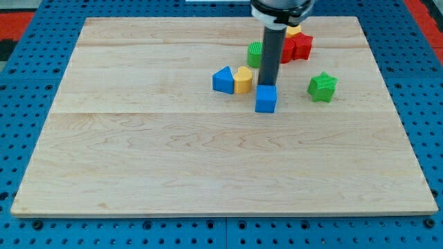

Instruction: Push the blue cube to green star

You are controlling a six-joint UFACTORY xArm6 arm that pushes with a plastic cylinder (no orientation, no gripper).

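Note:
The blue cube [266, 99] sits on the wooden board [173, 159], right of centre in the upper half. The green star [322, 86] lies to its right and a little higher, a short gap away. My tip [268, 84] is at the cube's top edge, just behind it, touching or nearly touching it. The rod rises straight up from there to the view's top.
A blue triangular block [223, 80] and a yellow heart-like block [243, 80] sit side by side left of the cube. A green block [255, 54], a red block [298, 47] and a yellow block [293, 31] cluster behind the rod.

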